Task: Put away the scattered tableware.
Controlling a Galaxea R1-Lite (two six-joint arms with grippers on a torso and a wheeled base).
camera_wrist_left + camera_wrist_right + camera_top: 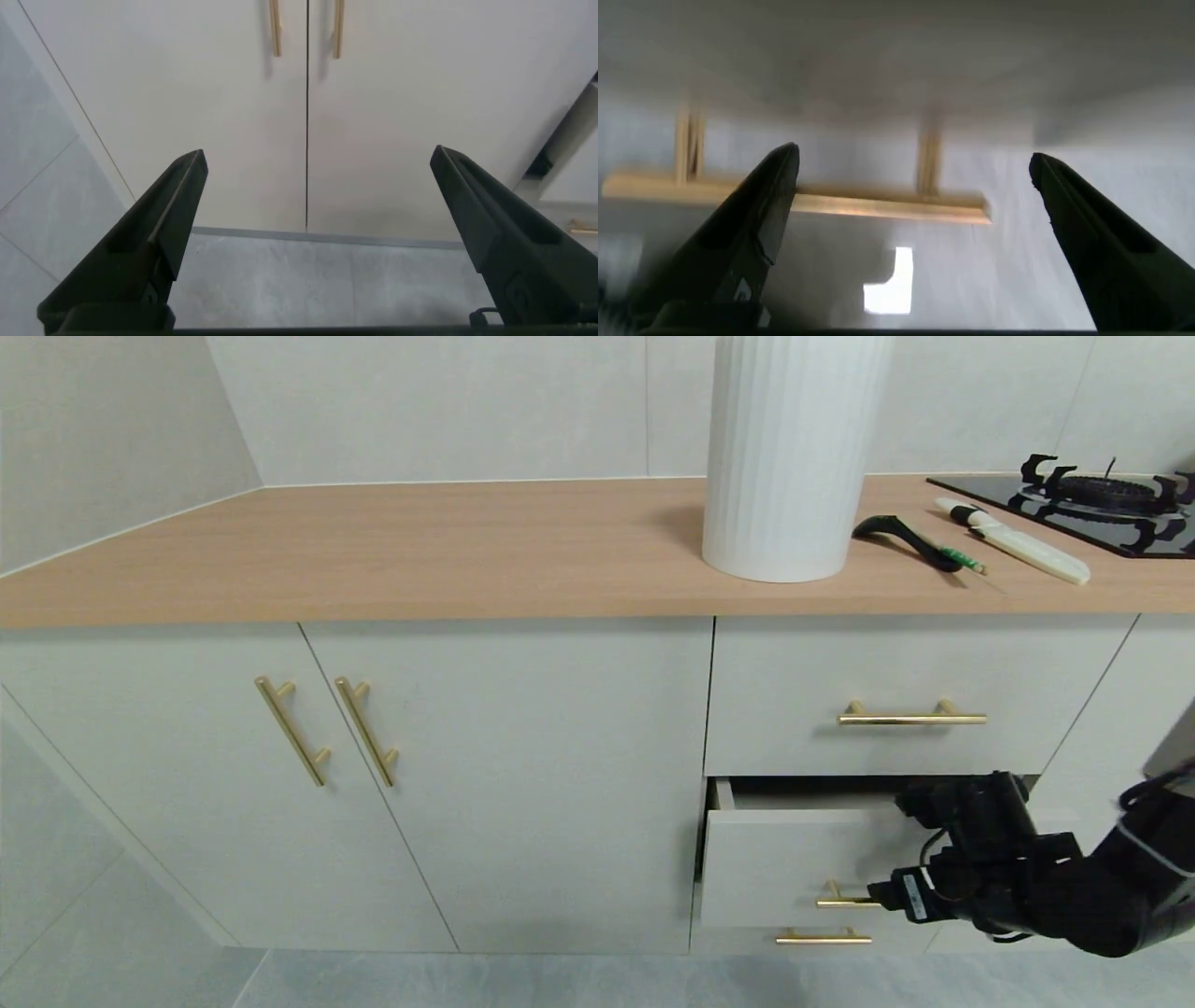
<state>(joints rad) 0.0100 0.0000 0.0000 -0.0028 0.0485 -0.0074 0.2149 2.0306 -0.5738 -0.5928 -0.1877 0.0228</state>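
A black spoon [898, 536] with a green tip and a white-sheathed knife [1014, 540] lie on the wooden counter [420, 551], to the right of a tall white ribbed cylinder [789, 457]. Below them the middle drawer [794, 859] stands slightly pulled out. My right gripper [887, 899] is low at that drawer's front, by its gold handle [845, 902]. In the right wrist view the right gripper [913, 161] is open, with the gold handle [878, 205] lying across the gap just beyond its fingertips. My left gripper [318, 157] is open and empty, facing the cabinet doors [308, 112] near the floor.
A black gas hob [1092, 504] sits at the counter's far right. The top drawer [910, 695] is closed, and the bottom drawer's handle [823, 940] lies just under the open one. Double doors with gold handles [327, 728] are at left. Tiled floor [560, 980] lies below.
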